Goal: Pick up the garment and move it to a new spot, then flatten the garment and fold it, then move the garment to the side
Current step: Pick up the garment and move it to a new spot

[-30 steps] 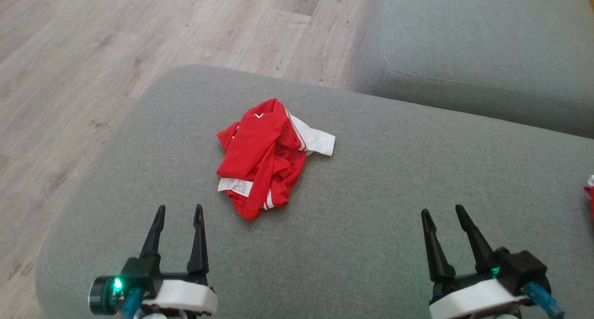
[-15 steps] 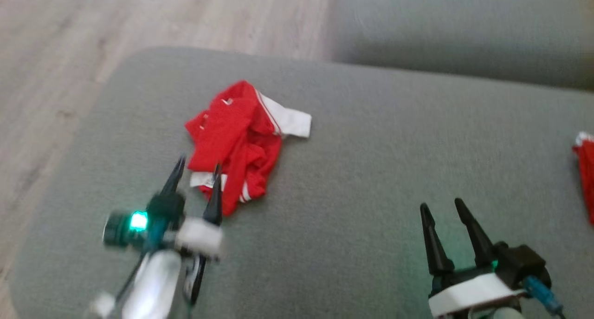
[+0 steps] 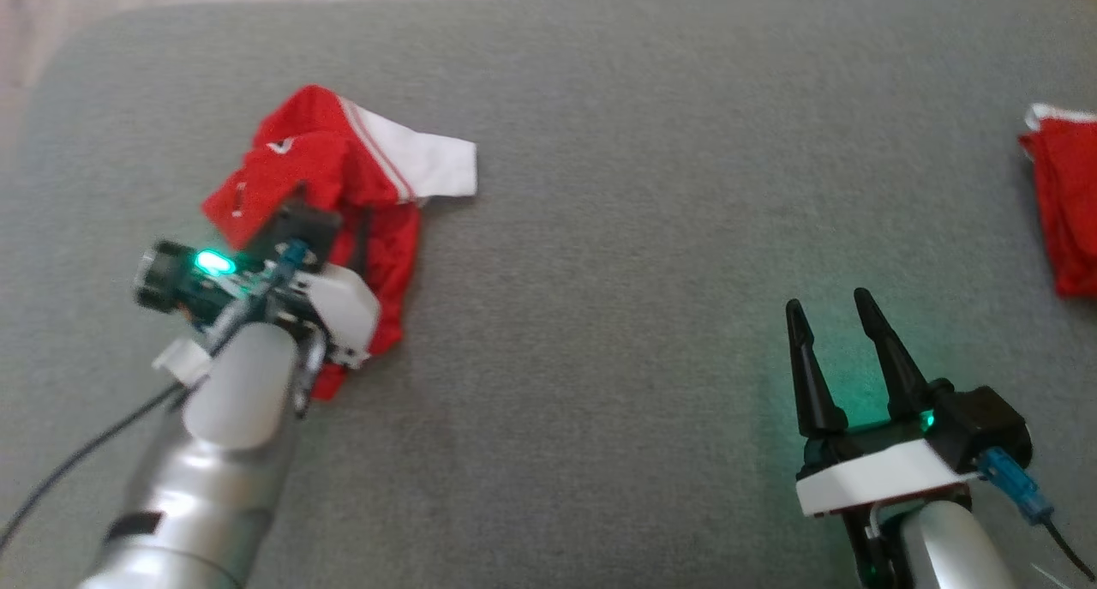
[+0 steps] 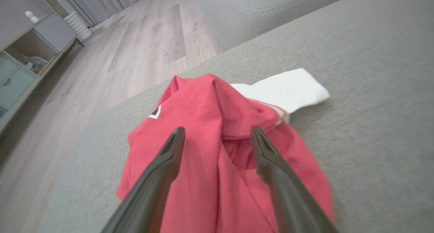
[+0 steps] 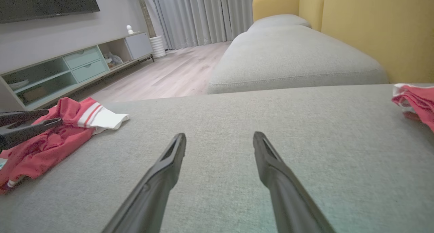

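Wide bare grey cushion [image 3: 617, 229] lies open between a crumpled red garment [image 3: 326, 156] at left and a second red cloth [image 3: 1067, 220] at the right edge. The left gripper [image 4: 217, 131] and its arm hang over the garment's near side; its far side is unobstructed.

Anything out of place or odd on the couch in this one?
Only the expected mess: the red garment lies crumpled in a heap on the grey cushion, one white sleeve sticking out. A second red cloth sits far right. Nothing looks spilled or damaged.
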You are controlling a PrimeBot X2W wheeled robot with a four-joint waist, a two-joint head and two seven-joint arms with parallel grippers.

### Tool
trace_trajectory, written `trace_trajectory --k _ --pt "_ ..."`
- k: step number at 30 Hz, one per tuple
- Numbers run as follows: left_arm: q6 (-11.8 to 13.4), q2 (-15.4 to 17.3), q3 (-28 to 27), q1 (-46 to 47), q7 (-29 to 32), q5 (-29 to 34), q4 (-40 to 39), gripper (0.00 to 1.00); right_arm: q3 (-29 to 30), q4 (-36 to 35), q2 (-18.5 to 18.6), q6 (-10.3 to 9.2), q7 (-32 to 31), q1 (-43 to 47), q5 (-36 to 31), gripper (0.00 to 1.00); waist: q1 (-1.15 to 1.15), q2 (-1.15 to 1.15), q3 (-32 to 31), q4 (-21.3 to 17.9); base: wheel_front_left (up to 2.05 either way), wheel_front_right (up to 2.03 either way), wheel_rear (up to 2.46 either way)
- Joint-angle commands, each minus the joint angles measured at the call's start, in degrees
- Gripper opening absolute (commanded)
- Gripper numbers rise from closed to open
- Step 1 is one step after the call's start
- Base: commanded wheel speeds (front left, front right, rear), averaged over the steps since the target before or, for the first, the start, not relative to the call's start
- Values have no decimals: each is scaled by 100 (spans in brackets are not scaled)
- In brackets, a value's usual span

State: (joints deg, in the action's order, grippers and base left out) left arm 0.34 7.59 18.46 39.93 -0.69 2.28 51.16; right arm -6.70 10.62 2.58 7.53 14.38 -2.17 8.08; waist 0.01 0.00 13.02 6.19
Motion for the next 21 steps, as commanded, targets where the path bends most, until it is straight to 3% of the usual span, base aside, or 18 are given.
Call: trace_trajectory --k 1,6,7,8,9,15,21 --pt "77 229 -151 294 -72 47 -110 100 -125 -194 30 -4 62 -181 -28 100 -1 0 157 -175 0 0 0" --pt "85 328 -150 532 -275 21 298 100 -137 -163 30 -4 62 -210 -20 100 -1 0 203 -277 0 0 0" --pt "62 337 -157 571 -325 -5 360 92 -146 -155 30 -4 62 -214 -14 100 -1 0 201 -292 0 0 0" --pt "46 347 -168 611 -387 -32 413 34 -153 -147 30 -4 62 -218 -6 100 -1 0 192 -305 0 0 0" --pt "23 359 -170 654 -468 -51 452 0 -159 -140 30 -4 62 -220 3 100 -1 0 181 -316 0 0 0" --pt "-136 396 -221 944 -1096 -221 477 0 -162 -99 30 -4 62 -232 78 100 -1 0 -15 -387 0 0 0" --pt "-392 502 -311 1346 -1381 -432 -25 0 -188 -58 30 -4 62 -169 211 100 -1 0 -354 -515 0 0 0"
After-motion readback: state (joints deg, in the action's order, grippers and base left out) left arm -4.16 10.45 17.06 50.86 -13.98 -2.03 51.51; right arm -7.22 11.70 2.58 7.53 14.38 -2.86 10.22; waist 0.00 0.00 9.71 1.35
